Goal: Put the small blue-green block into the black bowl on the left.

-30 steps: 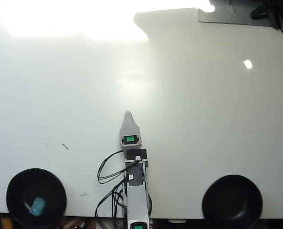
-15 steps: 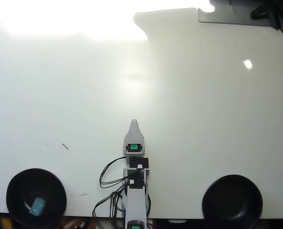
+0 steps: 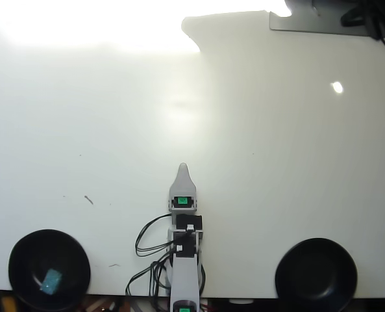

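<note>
In the overhead view the small blue-green block (image 3: 50, 281) lies inside the black bowl (image 3: 23, 250) at the lower left, slightly below the bowl's centre. My gripper (image 3: 182, 169) sits at the bottom centre of the table and points straight up the picture, far to the right of that bowl. Only one pointed tip shows, so the jaws lie one over the other and their gap is hidden. Nothing is seen in the gripper.
A look-alike black bowl (image 3: 315, 272) stands at the lower right with nothing visible in it. Black cables (image 3: 147, 240) loop beside the arm's base. A grey plate (image 3: 322, 23) and dark cables sit at the top right. The white table (image 3: 114, 130) shows strong glare along the top.
Over the last second the gripper pulled back toward the base and swung slightly right until it points straight; it has held still for the last half second. The block stayed in the bowl.
</note>
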`<act>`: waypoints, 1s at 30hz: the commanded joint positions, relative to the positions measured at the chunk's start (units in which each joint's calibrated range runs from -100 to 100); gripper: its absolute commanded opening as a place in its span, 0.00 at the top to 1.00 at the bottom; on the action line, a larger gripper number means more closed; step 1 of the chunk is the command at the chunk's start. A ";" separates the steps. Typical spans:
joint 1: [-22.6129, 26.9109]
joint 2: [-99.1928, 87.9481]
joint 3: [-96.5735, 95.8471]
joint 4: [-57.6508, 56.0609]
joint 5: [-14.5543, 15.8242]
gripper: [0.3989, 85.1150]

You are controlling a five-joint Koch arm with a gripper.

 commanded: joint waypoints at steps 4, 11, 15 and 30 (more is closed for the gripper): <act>-0.44 -0.89 -2.12 1.10 0.10 0.44; -0.24 -0.68 -2.12 -1.74 0.20 0.44; -0.24 -0.68 -2.12 -4.66 0.24 0.44; -0.24 -0.68 -2.12 -4.66 0.24 0.44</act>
